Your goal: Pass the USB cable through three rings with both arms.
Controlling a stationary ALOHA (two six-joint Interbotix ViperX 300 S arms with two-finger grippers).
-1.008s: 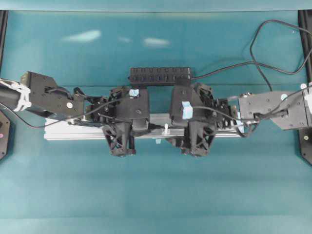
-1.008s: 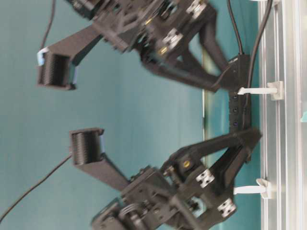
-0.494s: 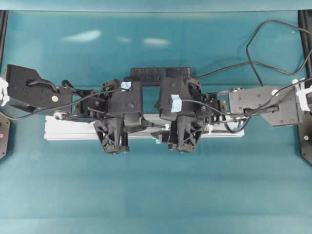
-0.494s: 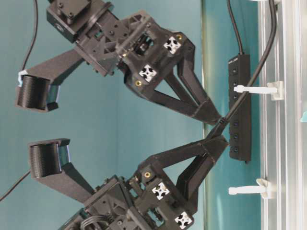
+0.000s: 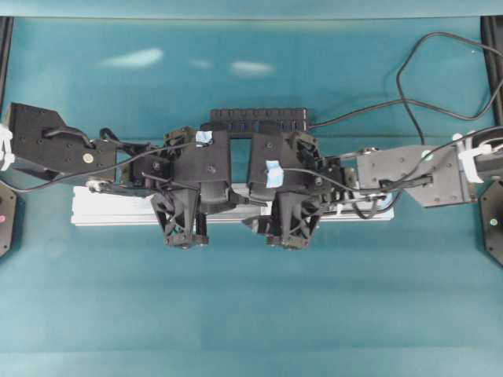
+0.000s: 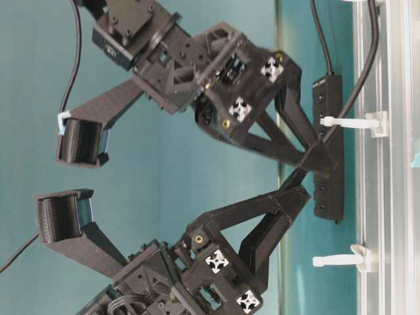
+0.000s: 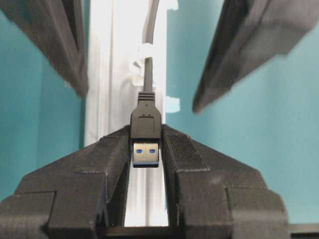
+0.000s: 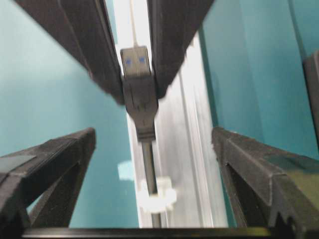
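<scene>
My left gripper (image 7: 146,133) is shut on the dark plug (image 7: 145,122) of the USB cable, the metal end pointing back between its fingers. From the plug the thin black cable (image 8: 148,164) runs through a whitish ring (image 8: 157,196) on the silver rail (image 8: 194,164); the same ring (image 7: 144,57) shows behind the plug. My right gripper (image 8: 152,135) faces it, open, its fingers wide on either side of the cable and touching nothing. Side on, the two grippers meet tip to tip above the rail, with two rings (image 6: 351,122) (image 6: 341,260) standing on it.
A black multi-port hub (image 5: 255,119) lies behind the rail (image 5: 102,208), its own cable (image 5: 369,110) trailing to the back right. Pale blue tape tabs (image 8: 125,172) sit beside the rail. Both arm bodies crowd the rail's middle.
My right arm has slid left until its fingers straddle the cable just behind the plug, and its jaws have narrowed a little. My left gripper has kept its hold on the plug.
</scene>
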